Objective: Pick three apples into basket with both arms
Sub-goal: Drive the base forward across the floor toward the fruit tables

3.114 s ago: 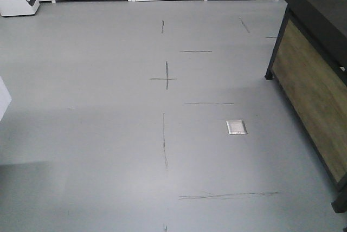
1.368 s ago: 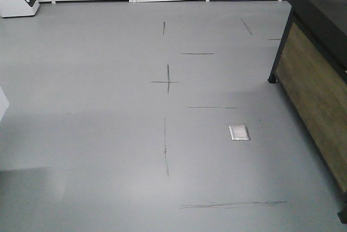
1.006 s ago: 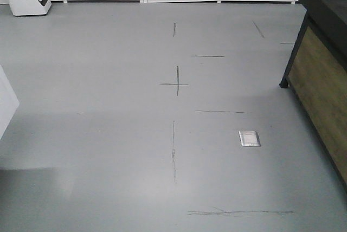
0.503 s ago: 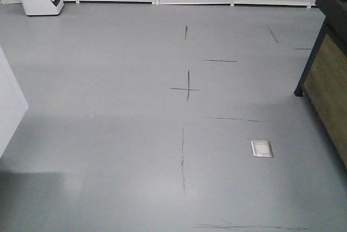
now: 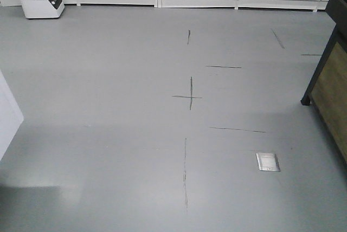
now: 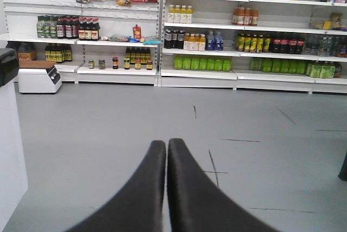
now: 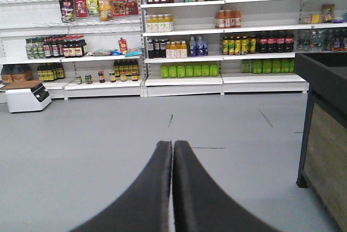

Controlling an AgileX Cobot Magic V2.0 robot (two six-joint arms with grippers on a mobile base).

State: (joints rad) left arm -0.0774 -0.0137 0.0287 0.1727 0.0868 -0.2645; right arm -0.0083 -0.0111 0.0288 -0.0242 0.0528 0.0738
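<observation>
Shop floor ahead, both hands closed on nothing, apples and basket in no view
Front: grey marked floor (image 5: pixel 108 134), square metal floor plate (image 5: pixel 268 161) at right; left wrist: black left hand (image 6: pixel 166 150), fingers pressed together, faces white stocked shelves (image 6: pixel 198 82); right wrist: black right hand (image 7: pixel 172 149) likewise

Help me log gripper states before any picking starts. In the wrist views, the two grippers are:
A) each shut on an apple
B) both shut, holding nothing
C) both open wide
B: the left gripper and the right gripper each show fingers pressed together with nothing between them.
</observation>
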